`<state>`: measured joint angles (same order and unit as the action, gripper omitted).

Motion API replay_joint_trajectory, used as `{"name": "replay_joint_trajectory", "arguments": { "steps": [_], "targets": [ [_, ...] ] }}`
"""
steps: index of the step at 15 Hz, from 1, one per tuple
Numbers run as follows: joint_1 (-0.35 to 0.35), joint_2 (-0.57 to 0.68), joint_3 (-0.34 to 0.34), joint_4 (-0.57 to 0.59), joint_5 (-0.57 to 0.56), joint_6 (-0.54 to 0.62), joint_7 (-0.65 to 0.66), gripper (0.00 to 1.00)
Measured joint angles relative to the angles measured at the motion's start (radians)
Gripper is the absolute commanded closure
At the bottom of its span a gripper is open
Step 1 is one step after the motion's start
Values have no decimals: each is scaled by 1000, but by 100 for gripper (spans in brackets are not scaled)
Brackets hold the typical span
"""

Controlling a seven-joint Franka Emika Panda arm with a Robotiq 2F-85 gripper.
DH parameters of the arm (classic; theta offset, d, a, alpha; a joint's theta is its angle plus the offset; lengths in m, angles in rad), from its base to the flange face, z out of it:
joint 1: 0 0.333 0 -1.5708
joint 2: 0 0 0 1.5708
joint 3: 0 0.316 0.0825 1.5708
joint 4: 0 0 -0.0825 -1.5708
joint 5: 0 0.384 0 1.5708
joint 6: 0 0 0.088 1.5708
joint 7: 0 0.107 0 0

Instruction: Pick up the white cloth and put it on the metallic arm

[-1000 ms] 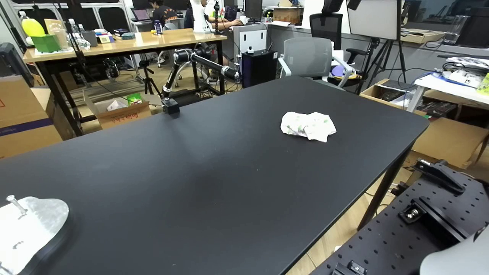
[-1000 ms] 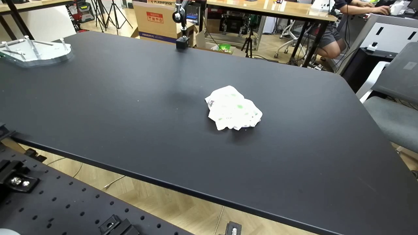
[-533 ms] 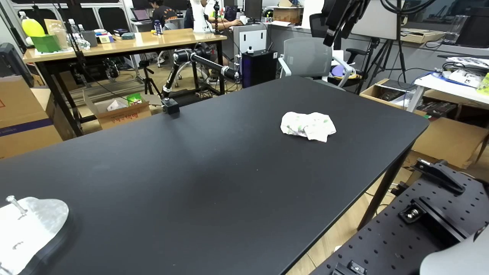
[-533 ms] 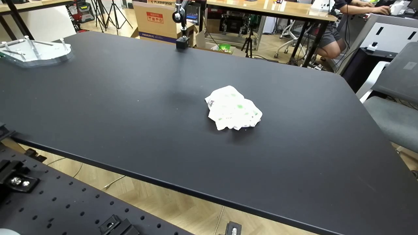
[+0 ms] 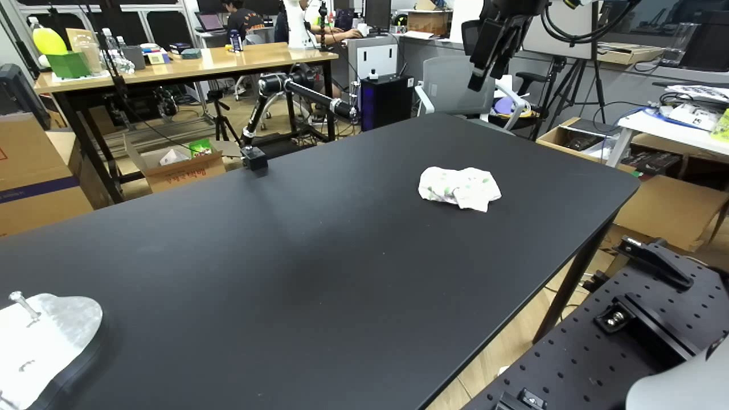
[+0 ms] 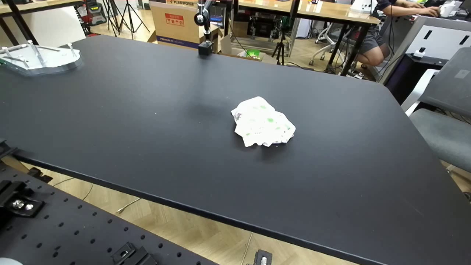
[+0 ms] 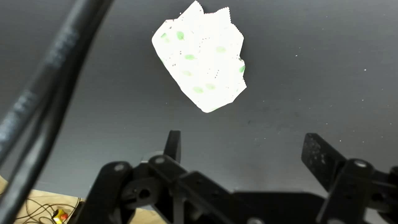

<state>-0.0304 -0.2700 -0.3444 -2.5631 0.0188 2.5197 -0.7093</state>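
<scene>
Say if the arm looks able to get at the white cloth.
Probably yes: the gripper is open, and in the wrist view nothing shows between it and the cloth on the table; the cables run to one side. It likely must move over and down.

Jaws spread wide, the black Robotiq pincer (image 7: 242, 138) occupies the lower part of the wrist view, its two fingers (image 7: 321, 158) well apart and facing each other. In an exterior view it hangs tilted from the top edge, tips down and toward the left, while the Panda arm (image 5: 683, 381) shows a pale, rounded casing at lower right.
</scene>
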Motion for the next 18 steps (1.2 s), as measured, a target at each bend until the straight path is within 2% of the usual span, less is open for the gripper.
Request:
{"name": "replay_joint_trajectory", "arguments": {
  "steps": [5, 11, 14, 18],
  "targets": [
    [-15, 59, 9, -1, 88, 106, 1, 0],
    [-19, 260, 23, 54, 204, 232, 1, 0],
    [-14, 360, 31, 101, 273, 252, -9, 0],
    [-13, 445, 77, 149, 372, 259, -53, 0]
  ]
}}
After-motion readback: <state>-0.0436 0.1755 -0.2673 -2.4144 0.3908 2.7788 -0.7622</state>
